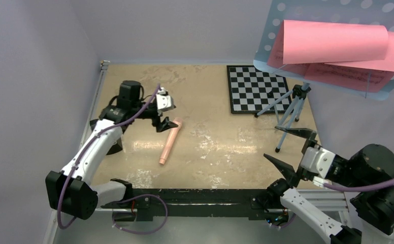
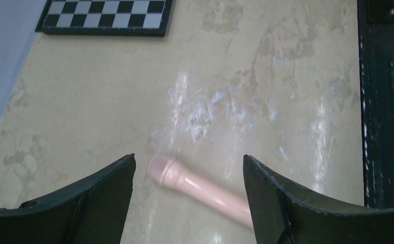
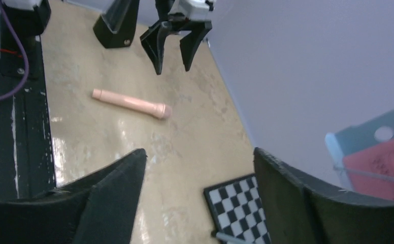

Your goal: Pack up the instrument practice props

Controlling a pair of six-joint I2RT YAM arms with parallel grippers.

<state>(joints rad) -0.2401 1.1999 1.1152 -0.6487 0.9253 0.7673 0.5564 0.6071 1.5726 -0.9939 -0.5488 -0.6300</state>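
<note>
Peach-pink recorder [image 1: 168, 142] lying flat on counter [image 1: 210, 101], left of centre, unheld; left gripper [image 1: 164, 125] jaws wide open, empty, over its far end; right gripper [image 1: 270, 141] jaws wide open, empty, by near-right corner.

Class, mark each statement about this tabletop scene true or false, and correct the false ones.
1. The recorder lies flat on the table. True.
2. The left gripper is shut on the recorder. False: its jaws stand open and the recorder lies free.
3. The pink pages rest on the music stand. True.
4. The chessboard lies under the recorder. False: they are well apart.
5. The right gripper holds something. False: it is open and empty.
</note>
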